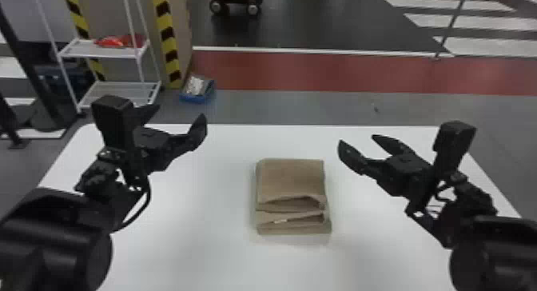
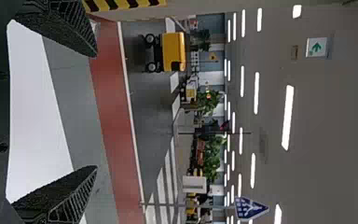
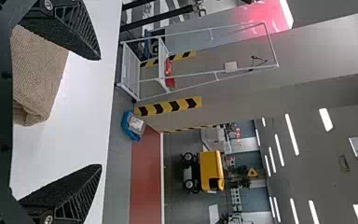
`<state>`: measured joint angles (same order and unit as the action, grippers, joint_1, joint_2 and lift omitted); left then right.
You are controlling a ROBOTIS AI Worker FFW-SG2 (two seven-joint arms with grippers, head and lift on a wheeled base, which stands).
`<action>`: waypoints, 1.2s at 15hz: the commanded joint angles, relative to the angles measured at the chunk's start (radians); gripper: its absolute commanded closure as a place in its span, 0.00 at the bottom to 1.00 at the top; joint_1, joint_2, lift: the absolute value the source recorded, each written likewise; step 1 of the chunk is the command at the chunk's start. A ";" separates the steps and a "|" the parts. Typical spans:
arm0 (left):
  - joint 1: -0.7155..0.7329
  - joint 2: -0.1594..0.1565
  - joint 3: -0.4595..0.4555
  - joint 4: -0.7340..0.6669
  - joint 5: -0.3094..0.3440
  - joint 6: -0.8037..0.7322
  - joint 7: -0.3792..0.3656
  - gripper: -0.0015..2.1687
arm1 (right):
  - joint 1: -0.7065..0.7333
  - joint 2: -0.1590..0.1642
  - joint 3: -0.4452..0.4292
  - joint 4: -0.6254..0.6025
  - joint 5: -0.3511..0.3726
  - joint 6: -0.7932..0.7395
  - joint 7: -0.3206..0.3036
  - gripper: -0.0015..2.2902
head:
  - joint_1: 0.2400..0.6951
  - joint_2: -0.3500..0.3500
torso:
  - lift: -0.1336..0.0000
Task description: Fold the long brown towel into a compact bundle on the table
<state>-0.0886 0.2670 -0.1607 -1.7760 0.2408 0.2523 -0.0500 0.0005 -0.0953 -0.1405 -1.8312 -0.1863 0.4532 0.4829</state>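
Note:
In the head view the brown towel lies folded into a compact, layered rectangle at the middle of the table, its folded edges facing the near side. My left gripper is held open to the towel's left, well apart from it. On the other side my right gripper also stands open, touching nothing. The left wrist view shows the left gripper with its fingers spread and nothing between them. In the right wrist view the right gripper is spread wide, and part of the towel lies beyond it.
The white table extends around the towel. Beyond its far edge stand a white rack at the left and a blue bin on the floor. A yellow cart is farther back.

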 commanded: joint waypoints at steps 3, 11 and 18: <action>0.079 -0.006 -0.049 0.017 -0.017 -0.204 0.064 0.01 | 0.098 0.011 0.053 -0.013 0.005 -0.141 -0.116 0.03 | 0.84 0.46 | 0.08; 0.334 0.024 0.023 -0.109 -0.066 -0.320 0.091 0.01 | 0.411 0.011 0.095 -0.201 0.047 -0.276 -0.263 0.03 | 1.00 0.45 | 0.08; 0.389 0.064 0.076 -0.141 -0.040 -0.308 0.093 0.01 | 0.473 0.008 0.118 -0.247 0.039 -0.276 -0.290 0.03 | 1.00 0.55 | 0.08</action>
<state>0.2954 0.3225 -0.0863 -1.9074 0.1942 -0.0608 0.0429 0.4616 -0.0864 -0.0246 -2.0702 -0.1468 0.1834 0.1932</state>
